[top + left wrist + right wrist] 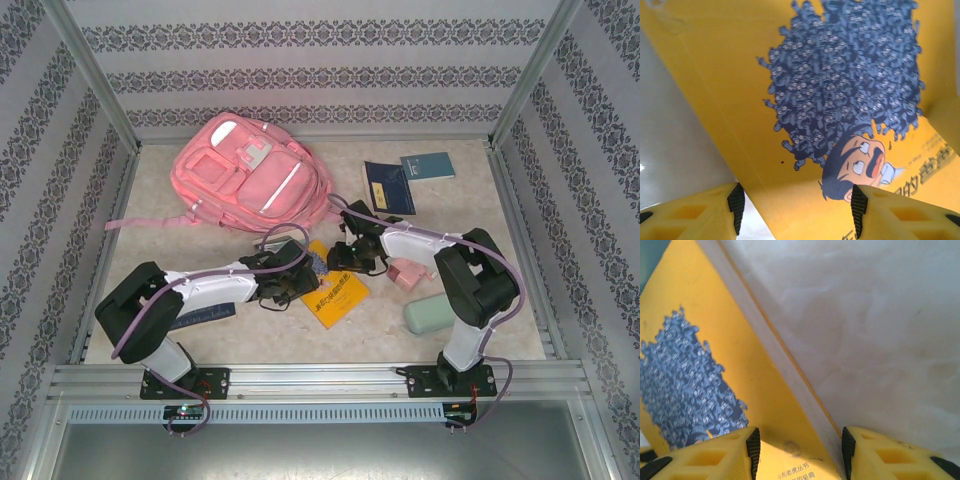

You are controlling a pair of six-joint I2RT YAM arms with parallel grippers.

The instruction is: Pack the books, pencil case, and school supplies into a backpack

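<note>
Evidently the step in hand is lifting the yellow book [338,292], which lies flat on the table [520,300] just in front of the backpack [250,175], on its arm-facing side. The left gripper [797,202] hangs over the cover with its jaws apart, one edge of the book running between them and nothing clamped. The right gripper [797,445] straddles the book's page edge, its jaws apart too. To do this well, I would have one gripper tip the edge up while the other slides a finger underneath. Close on the spine side so the pages do not fan, and carry the book toward the backpack only once it hangs firmly. The backpack's main opening cannot be made out from above, so that needs checking first. Counting: one backpack and one yellow book. To the backpack's right are one teal book [428,165] and navy books [388,188], one or two overlapped, I cannot tell which. Nearer the arms, to its right, are one pink box [405,272] and one pale green pouch [432,313], likely the pencil case. One blue strip [200,318] lies in front of the backpack, under the left arm.
</note>
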